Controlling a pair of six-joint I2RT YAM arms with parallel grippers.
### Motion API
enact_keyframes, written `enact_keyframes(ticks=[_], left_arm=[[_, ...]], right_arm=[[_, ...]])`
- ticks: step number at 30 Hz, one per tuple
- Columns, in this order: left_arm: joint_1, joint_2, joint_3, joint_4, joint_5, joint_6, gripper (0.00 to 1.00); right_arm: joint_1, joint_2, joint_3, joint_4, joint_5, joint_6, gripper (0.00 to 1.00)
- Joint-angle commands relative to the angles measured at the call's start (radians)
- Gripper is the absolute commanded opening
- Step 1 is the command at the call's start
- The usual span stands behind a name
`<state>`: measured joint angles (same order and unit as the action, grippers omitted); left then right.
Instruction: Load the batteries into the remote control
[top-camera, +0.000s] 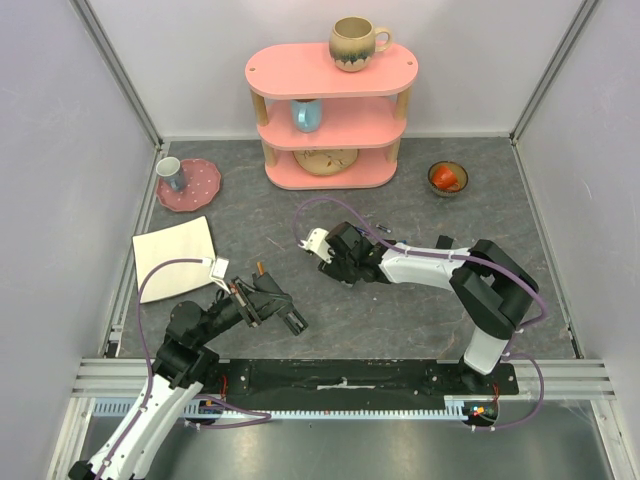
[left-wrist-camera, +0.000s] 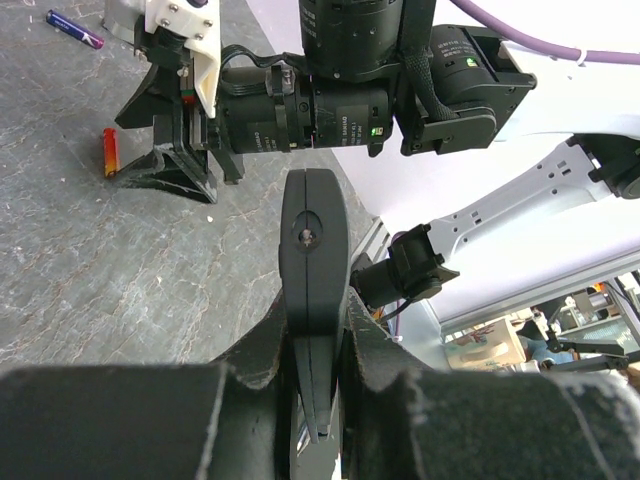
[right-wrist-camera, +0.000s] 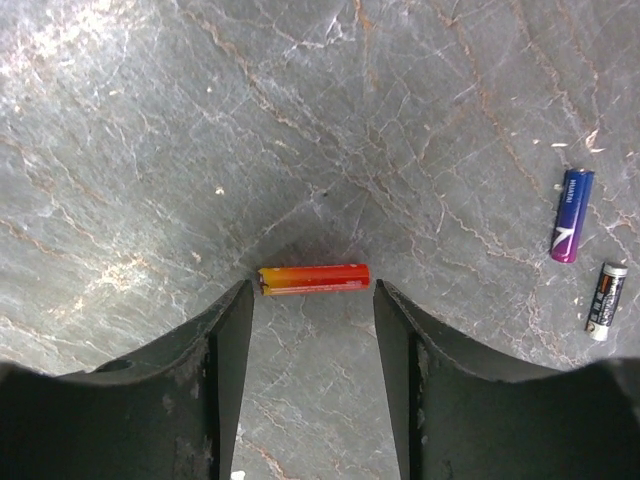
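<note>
We are counting three batteries in the right wrist view: a red-orange battery (right-wrist-camera: 313, 279), a purple battery (right-wrist-camera: 570, 215), a dark grey battery (right-wrist-camera: 604, 301). We are seeing one remote control (left-wrist-camera: 313, 270). We are tallying three mugs: a beige mug (top-camera: 355, 43), a blue mug (top-camera: 307, 115), a grey mug (top-camera: 170, 173). We are logging one pink shelf (top-camera: 300, 70) with three tiers, one beige dish (top-camera: 325, 160) on it, one plate: a pink plate (top-camera: 202, 186), one flat white square item (top-camera: 175, 252). We are also noting one small bowl (top-camera: 448, 165) with one red item (top-camera: 449, 180) in it, and two arms: left arm (top-camera: 185, 345), right arm (top-camera: 430, 265)
</note>
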<state>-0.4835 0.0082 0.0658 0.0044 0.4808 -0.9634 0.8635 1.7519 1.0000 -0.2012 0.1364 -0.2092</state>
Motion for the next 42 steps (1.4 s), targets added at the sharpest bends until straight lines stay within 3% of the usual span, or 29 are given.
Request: enact_keyframes(ticks=[1, 10, 13, 18, 20, 22, 24, 42], left_arm=[[0.003, -0.065, 0.008, 0.019, 0.015, -0.003, 0.02], [0.002, -0.066, 0.015, 0.011, 0.018, -0.001, 0.02], [0.003, -0.066, 0.016, 0.006, 0.013, 0.000, 0.02], [0.003, -0.065, 0.008, 0.016, 0.007, -0.009, 0.02], [0.003, -0.065, 0.008, 0.016, 0.007, -0.009, 0.02], [0.003, -0.065, 0.012, 0.013, 0.007, -0.009, 0.02], [0.002, -0.065, 0.019, 0.009, 0.007, -0.006, 0.02], [0.002, -0.065, 0.019, 0.002, 0.004, 0.003, 0.02]], right_arm=[[-0.004, 0.008, 0.032, -0.040, -0.009, 0.039, 0.60], [-0.004, -0.043, 0.072, -0.064, 0.038, 0.129, 0.70], [-0.009, -0.071, 0.098, -0.056, 0.172, 0.324, 0.70], [-0.035, -0.068, 0.121, -0.119, 0.270, 0.861, 0.68], [-0.035, -0.052, 0.106, -0.142, 0.276, 1.035, 0.61], [-0.037, -0.045, 0.080, -0.149, 0.278, 1.125, 0.52], [-0.037, -0.031, 0.069, -0.136, 0.273, 1.200, 0.49], [-0.035, 0.075, 0.135, -0.208, 0.299, 1.249, 0.43]])
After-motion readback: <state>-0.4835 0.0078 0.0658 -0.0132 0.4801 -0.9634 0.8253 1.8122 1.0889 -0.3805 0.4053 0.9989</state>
